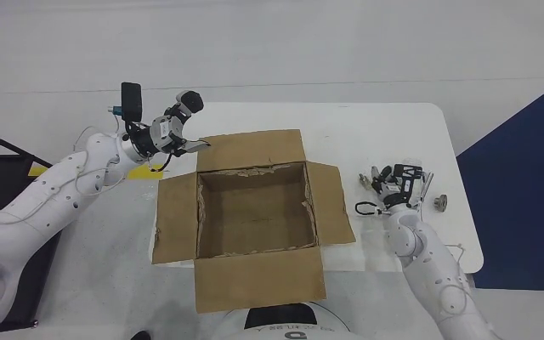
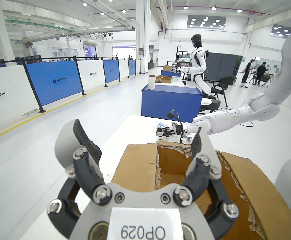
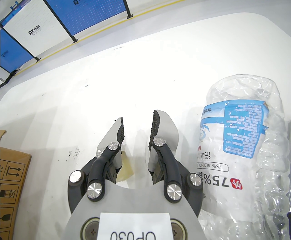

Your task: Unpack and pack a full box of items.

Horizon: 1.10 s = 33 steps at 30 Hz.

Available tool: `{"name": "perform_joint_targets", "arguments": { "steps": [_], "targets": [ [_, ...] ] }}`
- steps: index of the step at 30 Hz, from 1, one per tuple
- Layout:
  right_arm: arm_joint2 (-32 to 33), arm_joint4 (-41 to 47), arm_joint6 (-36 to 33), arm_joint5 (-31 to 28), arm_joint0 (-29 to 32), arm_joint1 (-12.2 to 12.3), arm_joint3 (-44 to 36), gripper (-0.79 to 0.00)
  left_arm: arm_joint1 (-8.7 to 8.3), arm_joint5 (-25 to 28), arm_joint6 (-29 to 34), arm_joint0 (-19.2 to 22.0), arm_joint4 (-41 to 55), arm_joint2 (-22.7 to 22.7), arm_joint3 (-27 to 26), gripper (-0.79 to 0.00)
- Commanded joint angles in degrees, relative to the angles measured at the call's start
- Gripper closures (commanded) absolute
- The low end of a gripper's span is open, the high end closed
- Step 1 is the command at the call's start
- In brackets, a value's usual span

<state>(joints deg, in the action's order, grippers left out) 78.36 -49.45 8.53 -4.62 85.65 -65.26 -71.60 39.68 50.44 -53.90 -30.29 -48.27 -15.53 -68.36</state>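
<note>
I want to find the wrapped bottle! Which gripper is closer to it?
Right. The right gripper is just beside the bubble-wrapped bottle; the left gripper is on the other side of the cardboard box.

A: Bright all over. Round ceiling lamps (image 2: 124, 10) high above the left claw (image 2: 138, 127) light the hall evenly.

B: The glossy white table (image 3: 159, 75) ahead of the right claw (image 3: 137, 126) glares to blank white, with a faint shadow beneath the claw. The crinkled clear plastic wrap (image 3: 268, 147) beside it glints.

A: The blue-and-white barrier panels (image 2: 52, 81) bow towards the edges.
</note>
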Motion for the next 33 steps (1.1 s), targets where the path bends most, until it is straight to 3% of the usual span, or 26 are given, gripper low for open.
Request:
{"name": "perform_joint_targets", "arguments": {
  "steps": [1,7,9,11,19,22,23,26,30,33],
  "targets": [
    [0.3,-0.1,0.4,0.2,0.4,0.0,-0.4,-0.268,0.0,0.0,0.0,0.0,0.0,0.0,0.0,-0.785],
    [1.8,1.7,4.1,-2.1,2.3,-0.2,-2.9,-0.28,0.0,0.0,0.0,0.0,0.0,0.0,0.0,-0.785],
    [2.5,3.1,6.0,-3.6,3.0,-0.2,-3.8,-0.342,0.0,0.0,0.0,0.0,0.0,0.0,0.0,-0.785],
    [3.3,5.0,7.6,-5.3,3.5,-0.3,-4.6,-0.785,0.0,0.0,0.0,0.0,0.0,0.0,0.0,-0.785],
    [3.6,5.8,8.1,-6.2,3.8,-0.3,-5.0,-0.785,0.0,0.0,0.0,0.0,0.0,0.0,0.0,-0.785],
    [3.6,5.8,8.1,-6.2,3.8,-0.3,-5.0,-0.785,-0.22,-3.6,1.7,-0.3,-0.5,-1.4,-1.2,-0.785],
    [3.6,5.8,8.1,-6.2,3.8,-0.3,-5.0,-0.785,-0.49,-2.0,-1.9,-1.5,2.3,-2.5,-2.8,-0.785],
    [3.6,5.8,8.1,-6.2,3.8,-0.3,-5.0,-0.785,-1.99,-2.7,-2.6,-6.1,11.5,-6.5,-5.0,-0.785],
    [3.6,5.8,8.1,-6.2,3.8,-0.3,-5.0,-0.785,-3.27,0.8,0.8,-14.3,24.7,-14.0,-7.4,-0.785],
    [3.6,5.8,8.1,-6.2,3.8,-0.3,-5.0,-0.785,-2.78,5.5,5.5,-21.4,33.8,-21.2,-6.0,-0.785]
  ]
}}
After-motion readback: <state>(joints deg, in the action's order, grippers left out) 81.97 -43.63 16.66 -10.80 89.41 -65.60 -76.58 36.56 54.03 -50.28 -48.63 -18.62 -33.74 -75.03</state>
